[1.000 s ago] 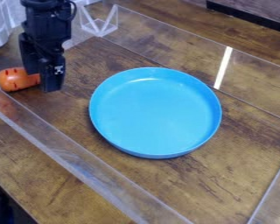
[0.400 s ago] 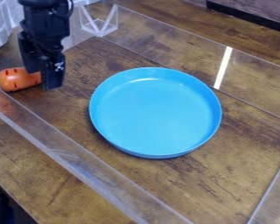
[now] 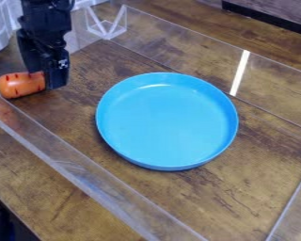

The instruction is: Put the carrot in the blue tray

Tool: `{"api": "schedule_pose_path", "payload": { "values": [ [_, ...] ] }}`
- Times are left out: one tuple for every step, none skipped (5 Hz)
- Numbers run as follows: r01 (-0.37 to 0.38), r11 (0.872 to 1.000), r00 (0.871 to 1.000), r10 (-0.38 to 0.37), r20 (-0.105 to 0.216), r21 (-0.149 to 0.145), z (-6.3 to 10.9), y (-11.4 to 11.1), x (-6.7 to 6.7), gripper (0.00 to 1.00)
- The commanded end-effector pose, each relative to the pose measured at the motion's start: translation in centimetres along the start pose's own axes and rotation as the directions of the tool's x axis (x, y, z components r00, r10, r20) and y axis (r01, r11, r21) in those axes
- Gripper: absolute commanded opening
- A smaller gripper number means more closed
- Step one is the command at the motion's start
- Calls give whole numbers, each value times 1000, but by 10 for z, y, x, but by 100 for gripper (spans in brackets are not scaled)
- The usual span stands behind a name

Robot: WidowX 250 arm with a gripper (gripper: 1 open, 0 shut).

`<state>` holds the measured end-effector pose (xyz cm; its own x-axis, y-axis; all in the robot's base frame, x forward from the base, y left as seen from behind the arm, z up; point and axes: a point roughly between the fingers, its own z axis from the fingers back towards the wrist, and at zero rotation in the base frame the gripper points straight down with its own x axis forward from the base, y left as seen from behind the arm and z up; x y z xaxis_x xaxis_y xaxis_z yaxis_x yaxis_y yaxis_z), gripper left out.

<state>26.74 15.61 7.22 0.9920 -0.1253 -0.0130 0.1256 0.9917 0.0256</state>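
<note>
Hanging nose-down with jaws apart, the gripper (image 3: 46, 79) stands against the carrot (image 3: 18, 85), left of the blue tray (image 3: 167, 120) on the wooden table (image 3: 241, 202).

Even bright light; white glare streak on table (image 3: 241, 71); image soft, low-resolution.

Glossy smooth plastic blue tray (image 3: 167, 120), dark grained wooden table (image 3: 241, 198), matt black gripper (image 3: 45, 79)
</note>
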Motion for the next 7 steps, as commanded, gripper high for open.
{"api": "schedule_pose_path", "payload": {
  "values": [
    [-11,999,999,9,44,44,7,19,2,100],
    [-13,998,999,10,46,59,1,31,0,100],
    [-9,997,999,6,46,71,-5,40,-1,100],
    [-6,997,999,3,43,80,-13,41,-1,100],
    [-4,996,999,1,39,85,-21,37,1,100],
    [-2,996,999,-1,33,88,-29,30,3,100],
    [-5,996,1000,2,28,90,-38,28,5,100]
  ]
}}
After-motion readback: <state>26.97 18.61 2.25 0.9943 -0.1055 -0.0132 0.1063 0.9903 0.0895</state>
